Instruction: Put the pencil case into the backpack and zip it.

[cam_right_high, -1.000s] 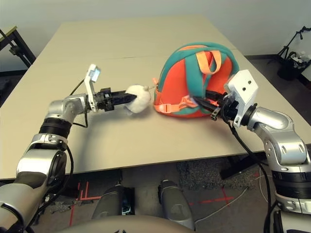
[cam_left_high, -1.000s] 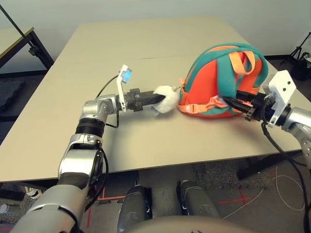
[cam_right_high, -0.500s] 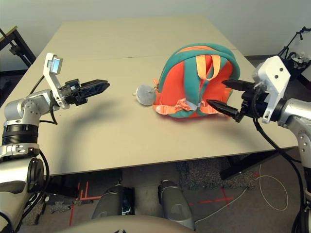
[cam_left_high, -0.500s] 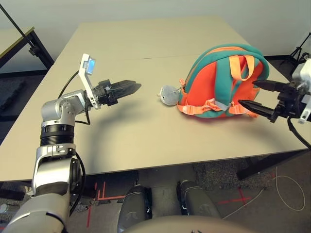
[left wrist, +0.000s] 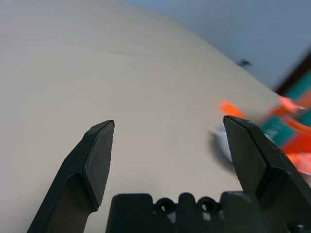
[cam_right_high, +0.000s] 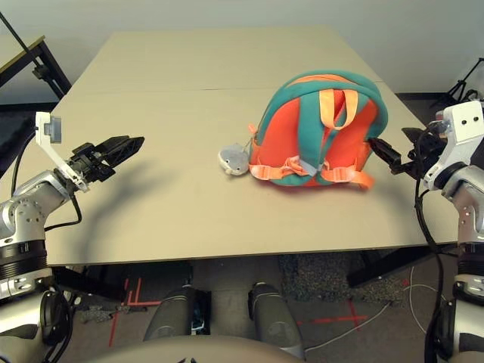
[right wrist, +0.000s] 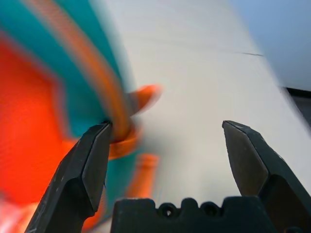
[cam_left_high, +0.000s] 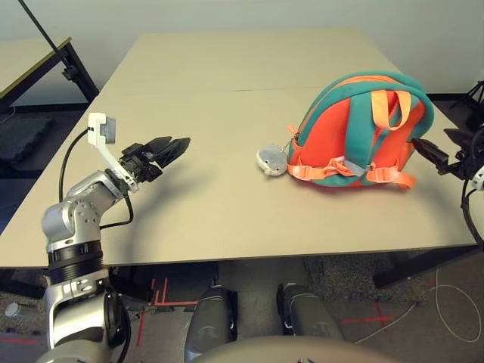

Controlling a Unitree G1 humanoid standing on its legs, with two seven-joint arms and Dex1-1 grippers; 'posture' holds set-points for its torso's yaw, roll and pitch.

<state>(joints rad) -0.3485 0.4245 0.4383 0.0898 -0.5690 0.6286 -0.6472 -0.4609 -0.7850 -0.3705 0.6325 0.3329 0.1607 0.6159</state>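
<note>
Both arms drawn back from the backpack (cam_left_high: pixel 355 128) since half a second ago; plush toy (cam_left_high: pixel 270 160) rolled over, still beside the pack's left side, camera view also shifted.

Left gripper (cam_left_high: pixel 170 150): jaws spread wide, nothing between them, black fingers (left wrist: pixel 97 155) hovering over bare table (cam_left_high: pixel 219 83). Left forearm raised from the near left table edge, elbow low, gripper angled toward the plush toy but well apart from it.

Right gripper (cam_right_high: pixel 397 153): jaws wide apart, empty. One fingertip near the pack's right side, by the orange strap (right wrist: pixel 114 116); contact cannot be judged. Right arm off the table's right edge, wrist turned in toward the pack.

Backpack upright on the table's right half, strap side facing the robot, orange body with teal trim, orange straps trailing onto the tabletop in front. Plush toy grey-white, lying on the table, touching the pack's lower left corner.

Pencil case not visible in any view. No legible writing or labels.
</note>
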